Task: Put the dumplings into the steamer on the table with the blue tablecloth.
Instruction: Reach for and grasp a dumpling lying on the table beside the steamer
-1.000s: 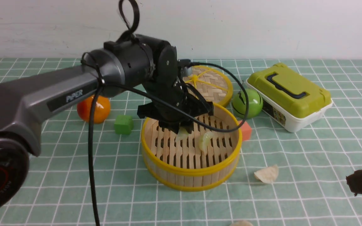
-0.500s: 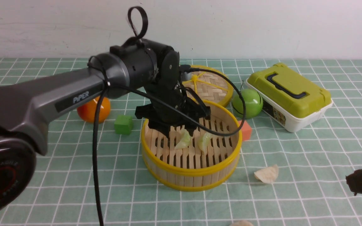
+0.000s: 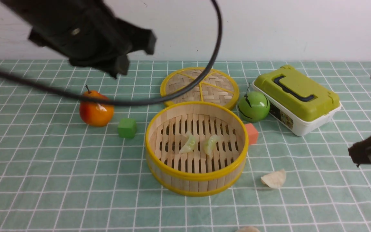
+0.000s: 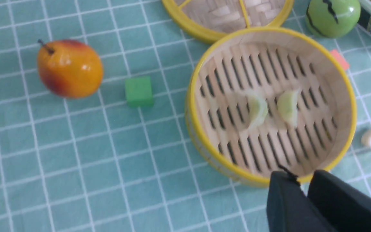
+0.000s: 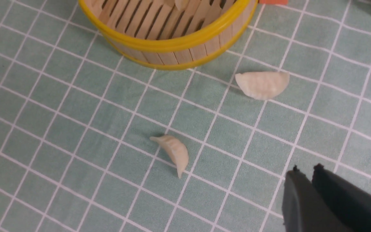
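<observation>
With both arms' jaws nearly together and empty, pinch the flat-lying cream dumpling (image 5: 263,85) or its curved twin (image 5: 175,151), likely light and dentable, gently mid-body from the worktop (image 3: 108,180) near the steamer (image 3: 198,176), already holding two green dumplings (image 3: 188,143).

Bkgd, as I see it: one wall (image 3: 269,29), plain off-white, small dark specks and faint scuffs, behind worktop's far edge. Light: soft, even; wall slightly greyer in places. Worktop (image 3: 76,193): flat, covered w/ teal-green cloth, white grid lines, a few slight wrinkles.
</observation>
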Available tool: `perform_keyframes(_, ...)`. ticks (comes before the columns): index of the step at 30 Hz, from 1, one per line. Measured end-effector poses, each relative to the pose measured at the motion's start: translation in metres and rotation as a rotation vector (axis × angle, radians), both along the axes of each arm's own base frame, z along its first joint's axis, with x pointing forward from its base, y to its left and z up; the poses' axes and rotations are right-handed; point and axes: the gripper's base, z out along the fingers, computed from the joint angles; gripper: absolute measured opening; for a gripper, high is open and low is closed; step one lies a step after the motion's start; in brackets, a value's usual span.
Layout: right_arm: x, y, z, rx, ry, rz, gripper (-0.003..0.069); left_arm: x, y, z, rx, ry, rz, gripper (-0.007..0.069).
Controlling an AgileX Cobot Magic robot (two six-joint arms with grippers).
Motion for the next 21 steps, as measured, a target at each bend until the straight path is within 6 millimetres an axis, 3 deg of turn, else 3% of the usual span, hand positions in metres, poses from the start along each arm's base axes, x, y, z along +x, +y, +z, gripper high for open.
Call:
perform_keyframes(2, 0.010, 0.006, 0.001, -0.013, 0.033, 0.042, -0.0003, -0.025, 0.015, -0.012, 0.007, 0.024, 0.007, -0.0006)
perform_keyframes(5, 0.028, 0.022, -0.006, -0.054, 0.079, 0.115, -0.0019, -0.058, 0.035, -0.034, 0.015, 0.054, 0.017, -0.0014)
perform_keyframes(6, 0.029, 0.024, -0.007, -0.058, 0.082, 0.120, -0.0019, -0.060, 0.036, -0.038, 0.020, 0.065, 0.018, -0.0014)
perform_keyframes(7, 0.041, 0.032, -0.014, -0.108, 0.101, 0.155, -0.0019, -0.077, 0.046, -0.047, 0.020, 0.067, 0.019, -0.0014)
perform_keyframes(10, 0.056, 0.038, -0.026, -0.157, 0.137, 0.177, -0.0016, -0.094, 0.056, -0.058, 0.023, 0.076, 0.021, -0.0014)
perform_keyframes(12, 0.075, 0.043, -0.045, -0.203, 0.207, 0.201, 0.0003, -0.108, 0.064, -0.067, 0.013, 0.085, 0.020, -0.0014)
perform_keyframes(17, 0.104, 0.051, -0.076, -0.246, 0.289, 0.254, 0.0122, -0.118, 0.067, -0.072, -0.011, 0.097, 0.016, -0.0014)
perform_keyframes(21, 0.132, 0.059, -0.112, -0.314, 0.239, 0.391, 0.0383, -0.118, 0.067, -0.073, -0.010, 0.096, 0.004, -0.0014)
